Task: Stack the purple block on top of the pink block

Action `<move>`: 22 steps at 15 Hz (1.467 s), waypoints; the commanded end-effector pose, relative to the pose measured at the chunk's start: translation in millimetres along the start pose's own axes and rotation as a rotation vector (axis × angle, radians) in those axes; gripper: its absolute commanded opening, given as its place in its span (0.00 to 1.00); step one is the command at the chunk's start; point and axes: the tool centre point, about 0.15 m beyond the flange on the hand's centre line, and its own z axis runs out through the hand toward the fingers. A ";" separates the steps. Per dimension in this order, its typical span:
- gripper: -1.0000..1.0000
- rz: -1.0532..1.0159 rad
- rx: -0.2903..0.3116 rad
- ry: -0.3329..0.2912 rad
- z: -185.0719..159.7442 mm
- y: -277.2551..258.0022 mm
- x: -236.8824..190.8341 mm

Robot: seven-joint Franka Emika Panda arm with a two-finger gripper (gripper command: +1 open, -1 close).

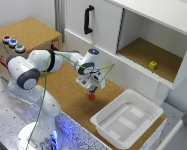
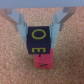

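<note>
Two yellow letters can be read on the purple block (image 2: 39,40) in the wrist view: an "O" on its upper face and an "E" on the side face below it. The gripper (image 2: 40,36) is closed on this block, one finger (image 2: 19,24) pressed to each side. The purple block is held above the pink block (image 2: 44,59), which rests on the cork surface (image 2: 12,65); whether the two are squarely aligned is hard to tell.

In the exterior view, the gripper (image 1: 93,88) hangs over the pink block (image 1: 92,96) at the middle of the cork surface (image 1: 68,92). A white bin (image 1: 127,120) lies at the exterior view's right. Behind, a white cabinet (image 1: 143,30) with a black handle (image 1: 87,20) has an open compartment holding a yellow cube (image 1: 153,65). On the exterior view's left, a cork-topped box (image 1: 28,32) carries three round buttons (image 1: 13,43).
</note>
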 end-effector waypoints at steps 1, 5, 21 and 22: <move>0.00 -0.006 -0.030 -0.018 29.4 9.9 -2.3; 0.00 0.000 -0.021 -0.014 37.1 6.9 7.1; 1.00 0.036 -0.067 0.058 -57.6 8.1 -0.2; 1.00 0.057 -0.044 0.063 -67.9 10.8 -1.9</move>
